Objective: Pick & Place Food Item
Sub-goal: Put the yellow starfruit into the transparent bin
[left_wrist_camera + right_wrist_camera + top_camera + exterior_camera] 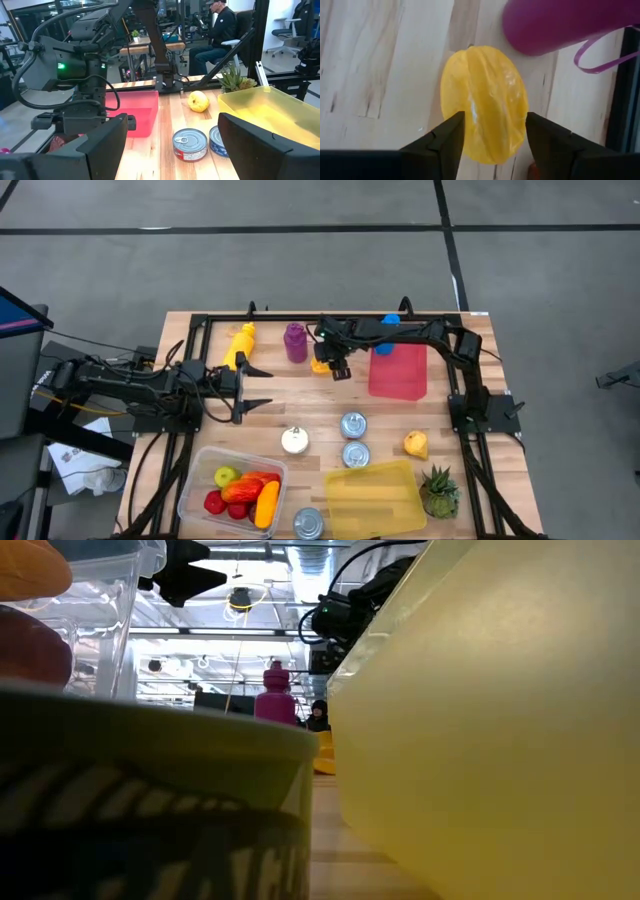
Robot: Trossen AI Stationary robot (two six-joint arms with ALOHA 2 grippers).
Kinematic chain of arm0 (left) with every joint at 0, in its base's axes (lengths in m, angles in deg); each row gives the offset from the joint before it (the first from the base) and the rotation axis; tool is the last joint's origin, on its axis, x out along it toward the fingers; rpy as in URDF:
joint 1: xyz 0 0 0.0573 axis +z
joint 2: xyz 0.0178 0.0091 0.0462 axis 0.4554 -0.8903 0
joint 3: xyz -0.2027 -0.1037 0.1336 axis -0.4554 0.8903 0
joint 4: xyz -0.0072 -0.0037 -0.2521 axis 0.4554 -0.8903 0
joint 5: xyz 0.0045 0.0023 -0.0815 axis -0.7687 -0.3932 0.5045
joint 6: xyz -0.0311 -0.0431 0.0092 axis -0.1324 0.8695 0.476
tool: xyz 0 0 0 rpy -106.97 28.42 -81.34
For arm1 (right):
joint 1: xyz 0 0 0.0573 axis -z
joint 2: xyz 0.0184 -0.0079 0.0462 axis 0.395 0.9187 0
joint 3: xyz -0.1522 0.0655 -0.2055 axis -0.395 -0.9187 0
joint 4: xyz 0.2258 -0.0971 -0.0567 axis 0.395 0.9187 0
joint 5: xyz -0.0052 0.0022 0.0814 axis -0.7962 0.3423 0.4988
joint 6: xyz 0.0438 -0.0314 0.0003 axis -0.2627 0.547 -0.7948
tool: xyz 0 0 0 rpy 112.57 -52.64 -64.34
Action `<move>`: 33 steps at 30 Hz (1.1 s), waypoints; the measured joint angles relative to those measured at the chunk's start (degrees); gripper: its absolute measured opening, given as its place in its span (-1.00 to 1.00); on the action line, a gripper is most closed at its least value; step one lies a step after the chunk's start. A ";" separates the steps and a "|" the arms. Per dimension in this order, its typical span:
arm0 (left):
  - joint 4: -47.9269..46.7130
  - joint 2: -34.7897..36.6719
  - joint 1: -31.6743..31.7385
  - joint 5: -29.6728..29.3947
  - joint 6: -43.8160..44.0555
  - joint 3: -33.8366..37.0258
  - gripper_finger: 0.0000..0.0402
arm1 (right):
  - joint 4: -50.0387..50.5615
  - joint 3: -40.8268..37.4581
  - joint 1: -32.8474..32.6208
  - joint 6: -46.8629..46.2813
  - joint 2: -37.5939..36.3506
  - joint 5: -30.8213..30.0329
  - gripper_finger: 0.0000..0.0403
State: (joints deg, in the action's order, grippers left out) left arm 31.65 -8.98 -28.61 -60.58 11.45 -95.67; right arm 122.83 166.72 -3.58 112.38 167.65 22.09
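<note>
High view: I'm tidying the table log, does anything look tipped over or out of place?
Mostly orderly. The yellow bottle lies on its side at the far edge, while the purple bottle beside it stands upright. The right gripper is open above a yellow food item on the bare wood.

A: The worktop in the middle of the high view is pale wood planks, smooth and faintly satin.

B: And the yellow food item, centre of the right wrist view?

A: Glossy, with a waxy plastic sheen. The purple bottle at upper right is smooth matt plastic.

B: The tins at lower centre of the left wrist view?

A: Shiny metal lids. The yellow bin is translucent plastic.
</note>
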 joint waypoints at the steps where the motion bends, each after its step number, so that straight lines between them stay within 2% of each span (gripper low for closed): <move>1: 0.04 0.00 0.00 0.45 0.02 0.00 0.50 | -0.37 -0.01 0.02 -0.02 0.00 0.00 0.00; 4: 0.42 0.00 0.00 1.07 0.64 0.00 0.50 | -0.79 -0.01 0.09 -0.01 0.00 -0.02 -0.07; 12: 0.94 0.00 -0.02 1.44 1.04 0.00 0.50 | 0.85 0.04 -0.65 1.58 1.33 -0.19 -0.58; 15: 1.19 -0.01 -0.02 1.44 1.25 0.00 0.50 | 1.72 1.06 -0.74 1.72 3.16 -0.33 -0.62; 20: 1.12 -0.02 -0.02 1.44 1.27 0.00 0.50 | 5.98 7.60 -0.94 1.00 7.96 -1.93 -0.60; 23: 1.11 -0.02 -0.02 1.44 1.27 0.00 0.50 | 10.68 12.12 -0.94 -0.30 9.45 -1.74 -0.71; 26: 1.09 -0.02 -0.02 1.69 1.22 0.00 0.50 | 15.32 15.06 -1.39 -1.41 9.64 -1.45 -0.93; 33: 1.58 -0.02 -0.02 2.86 1.57 0.00 0.50 | 20.86 16.23 -6.47 -6.48 5.76 -1.49 -0.97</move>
State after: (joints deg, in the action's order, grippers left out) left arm 33.23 -9.01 -28.63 -57.72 13.03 -95.67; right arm 143.69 182.95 -10.05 105.90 173.41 20.60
